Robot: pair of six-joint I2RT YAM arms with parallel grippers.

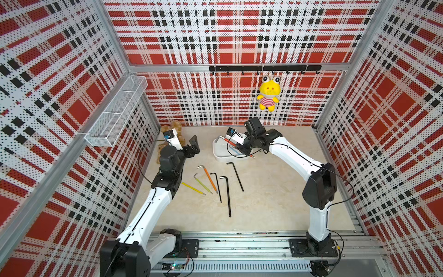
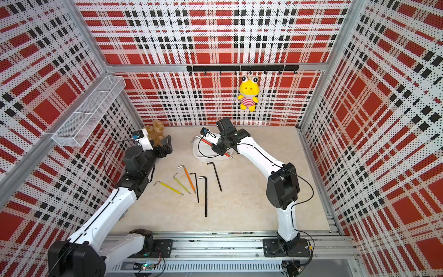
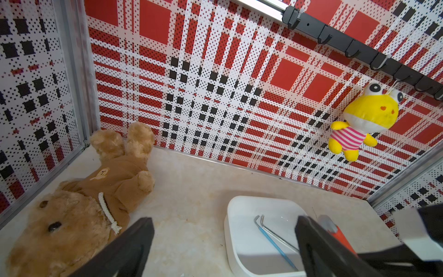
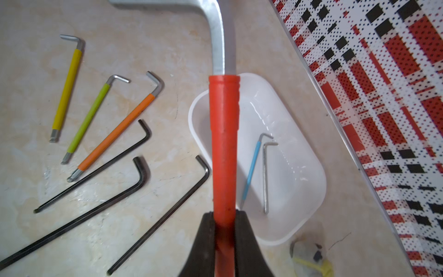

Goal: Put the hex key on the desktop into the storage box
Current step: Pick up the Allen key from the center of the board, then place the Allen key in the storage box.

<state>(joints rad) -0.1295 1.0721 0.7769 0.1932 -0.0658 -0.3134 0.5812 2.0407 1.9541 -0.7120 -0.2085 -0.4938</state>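
The left arm (image 1: 153, 206) rose from its base at the near edge, bent at the elbow and reached toward the far left corner, and the left pincer (image 1: 194, 145) was spread wide with nothing between its jaws. The right arm (image 1: 294, 156) stood up from its own base, folded at the elbow and stretched inward to the left. The right pincer (image 4: 224, 214), angled downward, was clamped on the sleeve of a red-sleeved hex key (image 4: 224, 144).

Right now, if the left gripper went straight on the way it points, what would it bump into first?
Either the bare desktop between the teddy and the box, or the back wall beyond if it runs level enough. The open left gripper aims into that gap, nearly level.
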